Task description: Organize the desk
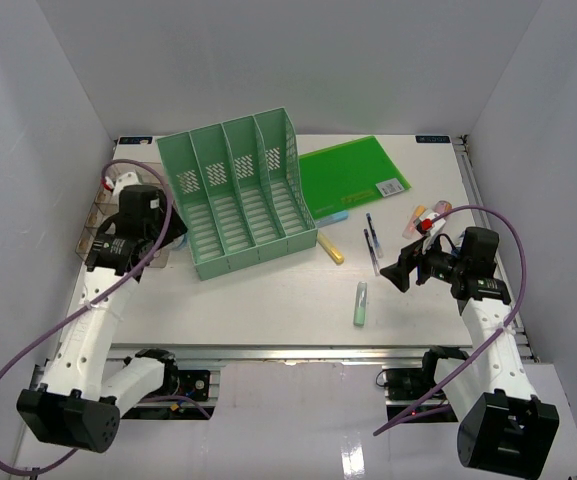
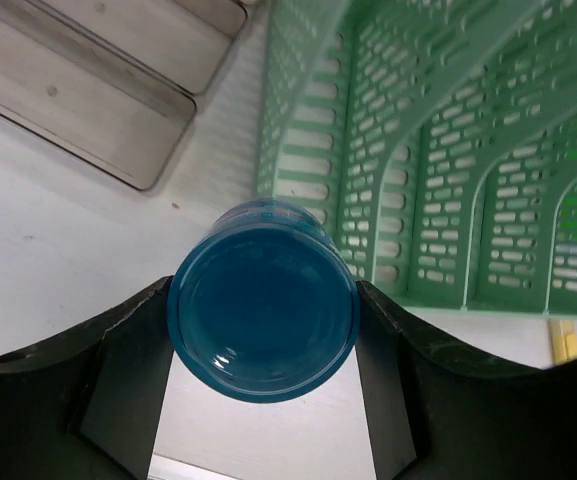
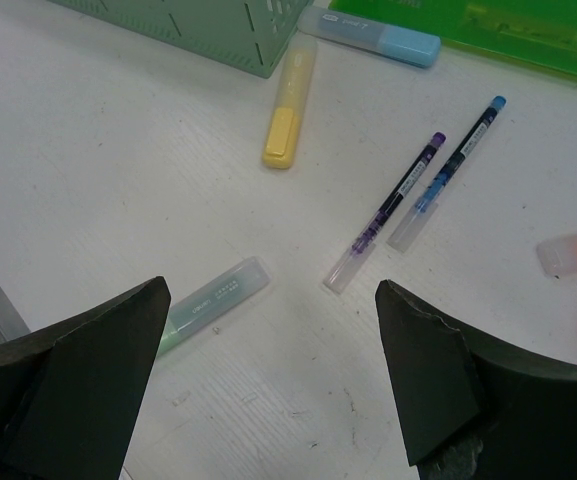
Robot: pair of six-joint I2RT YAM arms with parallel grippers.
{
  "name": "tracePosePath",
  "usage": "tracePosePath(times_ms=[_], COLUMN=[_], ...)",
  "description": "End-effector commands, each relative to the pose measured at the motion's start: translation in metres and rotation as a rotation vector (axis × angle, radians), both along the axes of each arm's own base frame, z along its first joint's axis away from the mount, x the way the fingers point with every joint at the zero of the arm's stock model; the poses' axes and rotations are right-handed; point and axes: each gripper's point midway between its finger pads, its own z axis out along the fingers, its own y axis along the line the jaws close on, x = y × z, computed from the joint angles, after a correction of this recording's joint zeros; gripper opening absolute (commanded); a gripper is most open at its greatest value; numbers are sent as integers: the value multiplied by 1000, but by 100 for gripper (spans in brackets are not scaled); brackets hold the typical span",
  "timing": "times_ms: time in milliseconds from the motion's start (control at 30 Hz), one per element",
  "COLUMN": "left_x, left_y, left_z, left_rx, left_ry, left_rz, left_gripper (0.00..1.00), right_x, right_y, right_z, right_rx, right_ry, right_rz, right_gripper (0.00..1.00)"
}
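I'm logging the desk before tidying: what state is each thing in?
left tool, closed on the blue container
right tool, open, empty
file rack, visible slots empty
clear tray, visible compartments empty
green folder, closed, flat
yellow highlighter, capped, lying flat
green highlighter, capped, lying flat

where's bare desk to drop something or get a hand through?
Widest free patch: near strip of the desk, between the file rack, the near rail and the mint highlighter. Crowded: right of the rack, where pens, yellow highlighter and green folder cluster by the right gripper.
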Motion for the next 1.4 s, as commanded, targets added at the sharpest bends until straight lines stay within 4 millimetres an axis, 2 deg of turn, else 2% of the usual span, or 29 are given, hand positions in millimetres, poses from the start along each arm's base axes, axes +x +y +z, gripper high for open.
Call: tracePosePath(times_ms=[0, 100, 200, 267, 467, 667, 800, 967, 1200, 1367], left_x=[23, 36, 51, 61, 87, 92, 94, 92, 76, 72], left_y=[53, 92, 111, 115, 122, 125, 123, 122, 120, 116], left_z=[27, 18, 1, -4, -28, -60, -72, -83, -97, -105], left_rx=[31, 19, -23, -36, -36, -26, -36, -41, -43, -55], left_ry=[-70, -68, -44, -45, 17, 82, 88, 113, 147, 159], left_rz=[88, 172, 205, 213, 207, 199, 193, 191, 198, 186], left_gripper=[0, 0, 0, 0, 0, 0, 0, 0, 0, 0], right_x=[2, 1, 0, 0, 0, 0, 0, 1, 1, 1], right_y=[2, 3, 3, 3, 4, 4, 3, 2, 2, 2], right_z=[21, 22, 23, 22, 23, 23, 21, 20, 20, 19], right_rx=[10, 13, 14, 14, 15, 14, 13, 10, 11, 13], right_ry=[-51, -56, -57, -56, -59, -61, -54, -50, -48, -45], right_rz=[20, 25, 27, 27, 28, 28, 26, 23, 22, 24], right_gripper=[90, 90, 90, 90, 90, 90, 90, 90, 90, 90])
